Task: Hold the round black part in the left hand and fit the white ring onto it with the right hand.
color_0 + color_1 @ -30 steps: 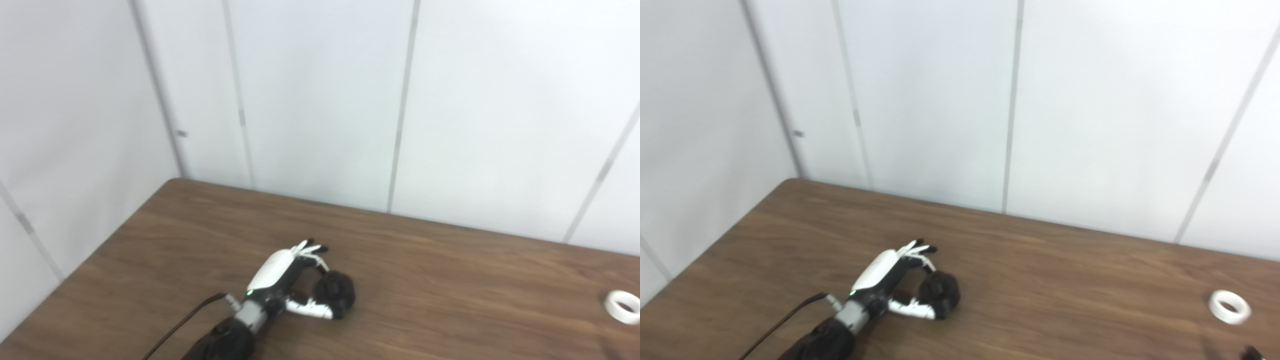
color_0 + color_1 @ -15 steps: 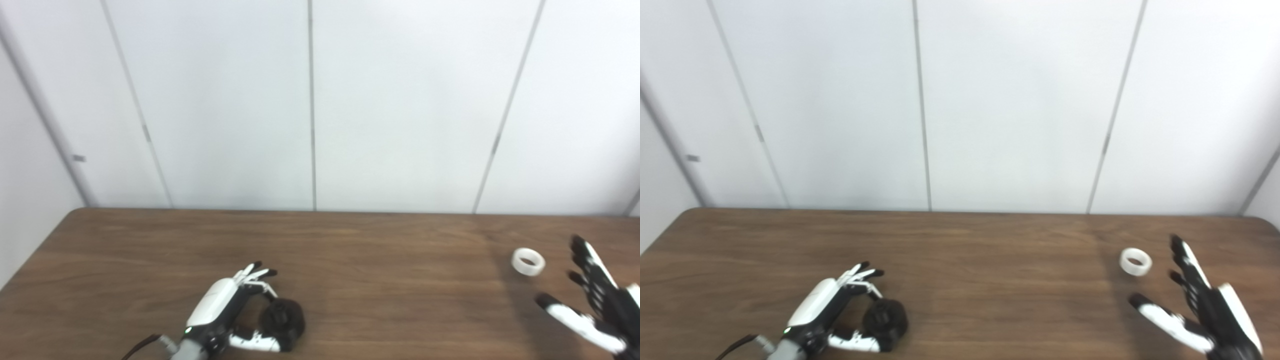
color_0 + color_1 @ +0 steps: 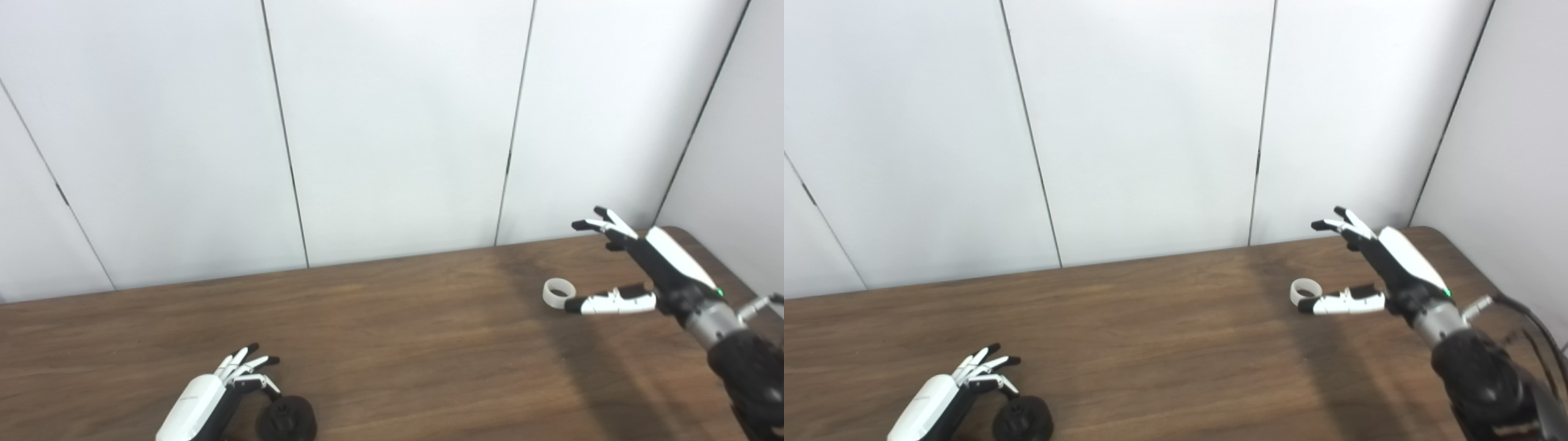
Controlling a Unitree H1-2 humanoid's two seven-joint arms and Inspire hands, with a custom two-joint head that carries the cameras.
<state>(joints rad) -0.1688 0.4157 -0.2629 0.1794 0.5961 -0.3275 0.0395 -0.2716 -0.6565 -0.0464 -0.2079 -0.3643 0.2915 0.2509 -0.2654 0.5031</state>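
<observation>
At the table's (image 3: 392, 343) far right corner, right hand (image 3: 643, 269) raised above the wood, spread wide and holding nothing, thumb tip just beside the white ring (image 3: 558, 293) lying flat there (seemingly lined up for a pinch). Down at the near left edge, left hand (image 3: 943, 395) with loosely curled fingers next to the black part (image 3: 1023, 419) on the table, whether truly gripping it impossible to tell. More of the right forearm and its cable in the right eye view; about as much of the black part in both eye views.
</observation>
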